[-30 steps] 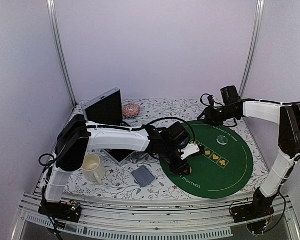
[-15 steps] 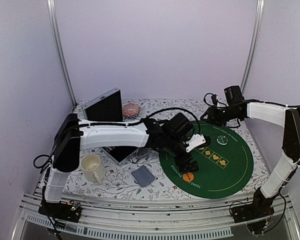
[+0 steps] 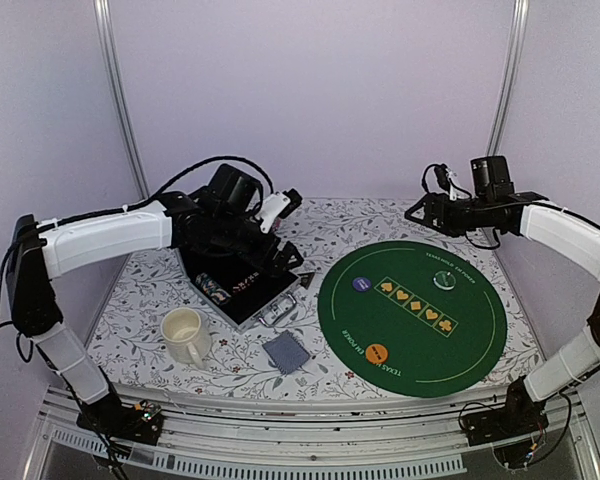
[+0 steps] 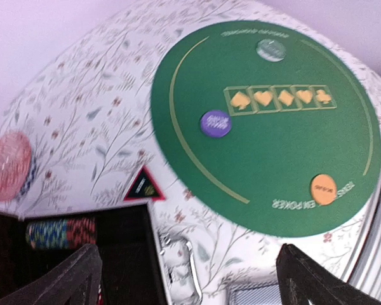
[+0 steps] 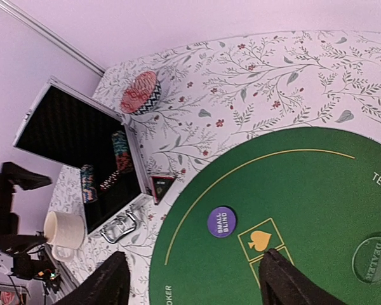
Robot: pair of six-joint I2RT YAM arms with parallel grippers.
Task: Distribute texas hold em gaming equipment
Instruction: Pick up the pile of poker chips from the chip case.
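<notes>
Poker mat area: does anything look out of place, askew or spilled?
Only mildly: the triangle marker lies off the green mat, on the floral cloth beside the open case. Nothing looks spilled or damaged.

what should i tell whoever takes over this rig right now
Left gripper: open, empty, above the open case.
Right gripper: open, empty, raised at the far side of the green mat.
Done: purple disc, clear dealer disc and orange disc lie on the mat.
Left: poker chips in the case; playing cards and triangle marker on the tablecloth, off the mat.
</notes>
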